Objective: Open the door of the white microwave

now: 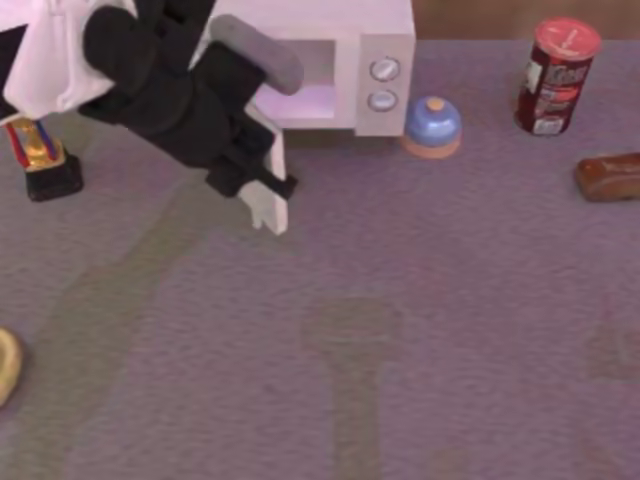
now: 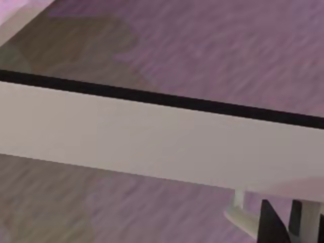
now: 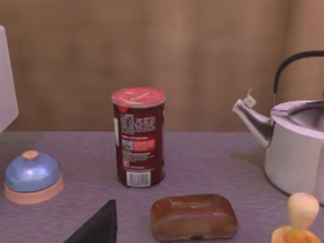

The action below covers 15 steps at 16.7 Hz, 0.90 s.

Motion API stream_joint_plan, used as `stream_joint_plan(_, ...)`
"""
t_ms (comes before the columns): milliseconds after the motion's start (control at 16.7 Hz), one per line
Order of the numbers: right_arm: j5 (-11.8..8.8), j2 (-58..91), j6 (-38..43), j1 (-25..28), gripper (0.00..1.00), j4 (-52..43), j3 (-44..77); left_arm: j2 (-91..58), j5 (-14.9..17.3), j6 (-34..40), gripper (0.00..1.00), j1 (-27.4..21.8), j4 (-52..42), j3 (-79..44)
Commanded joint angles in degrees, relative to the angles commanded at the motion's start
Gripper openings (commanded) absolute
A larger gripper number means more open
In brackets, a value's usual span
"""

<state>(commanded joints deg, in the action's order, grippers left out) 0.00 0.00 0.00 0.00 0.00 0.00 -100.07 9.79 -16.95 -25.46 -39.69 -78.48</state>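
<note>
Door (image 1: 268, 190) swung well out from white microwave (image 1: 340, 60); left hand (image 1: 262, 183) at its edge, grip unclear. You: keep swinging wider.

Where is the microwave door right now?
In the top view the door is swung open, jutting forward from the left front of the white microwave at the table's back left, with the left gripper at its free edge.

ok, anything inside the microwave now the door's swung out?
The white microwave cavity looks bare where visible; the left arm covers its left part. The left gripper is at the door.
</note>
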Motion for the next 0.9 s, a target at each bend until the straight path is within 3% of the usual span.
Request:
stream_joint_plan(300, 0.0, 0.0, 0.0, 0.0, 1.0, 0.0, 0.0, 1.6, 3.0, -6.0, 0.0, 2.5, -0.9, 1.6)
stream_joint_plan(900, 0.0, 0.0, 0.0, 0.0, 1.0, 0.0, 0.0, 1.6, 3.0, -6.0, 0.0, 2.5, -0.9, 1.6)
